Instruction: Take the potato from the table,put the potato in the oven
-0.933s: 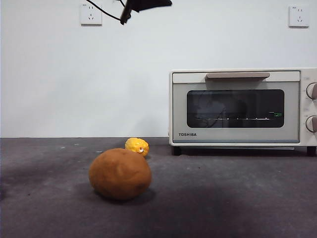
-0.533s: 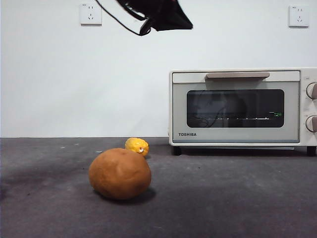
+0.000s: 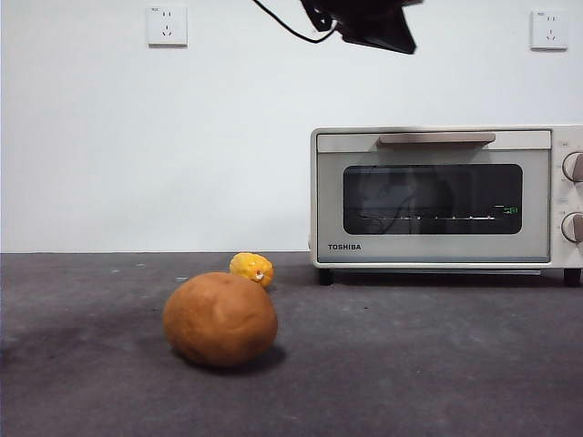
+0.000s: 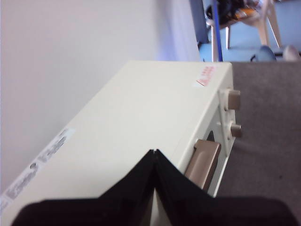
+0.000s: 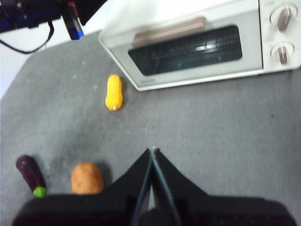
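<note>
Front view: potato point(image 3: 220, 319) sits on the table point(image 3: 437, 364), left of centre, yellow fruit point(image 3: 251, 269) just behind it. Oven point(image 3: 437, 196) stands right, door closed. Left pincer point(image 4: 155, 153), pressed together, hangs above the oven top. Right pincer point(image 5: 152, 151), also pressed together, holds nothing, high over the table.

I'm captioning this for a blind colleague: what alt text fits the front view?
A brown potato lies on a dark grey table, a small yellow fruit behind it. A cream oven, door closed, stands at right; a black gripper hangs above.
</note>
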Controlling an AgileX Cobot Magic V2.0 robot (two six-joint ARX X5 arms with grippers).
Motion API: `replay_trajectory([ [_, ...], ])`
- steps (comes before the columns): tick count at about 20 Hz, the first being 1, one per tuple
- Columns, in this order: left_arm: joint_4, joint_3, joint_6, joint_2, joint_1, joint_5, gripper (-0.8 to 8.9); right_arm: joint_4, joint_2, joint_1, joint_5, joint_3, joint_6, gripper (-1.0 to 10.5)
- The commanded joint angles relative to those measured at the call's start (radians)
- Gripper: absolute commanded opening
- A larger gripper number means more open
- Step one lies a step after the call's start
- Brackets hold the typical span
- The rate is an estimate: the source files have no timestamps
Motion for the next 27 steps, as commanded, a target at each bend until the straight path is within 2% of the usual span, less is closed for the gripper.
replay_trajectory([
  [1, 0.001, 0.002, 0.072, 0.049, -0.001, -0.008, -0.09, -0.03, -0.001, 0.0, -0.003, 0.003, -0.033, 0.0],
  [7, -0.009, 0.002, 0.061, 0.126, -0.001, -0.011, -0.09, -0.105, -0.002, 0.0, -0.003, 0.003, -0.073, 0.0],
  [13, -0.008, 0.002, 0.048, 0.18, -0.002, -0.015, -0.09, -0.106, -0.002, 0.0, 0.001, 0.003, -0.081, 0.0],
  [21, -0.122, 0.002, 0.027, 0.198, -0.003, 0.004, -0.09, -0.106, -0.002, 0.0, 0.001, 0.003, -0.08, 0.0],
  [27, -0.2, 0.002, -0.029, 0.198, -0.003, 0.049, -0.09, -0.115, -0.002, 0.0, -0.003, 0.003, -0.071, 0.0],
])
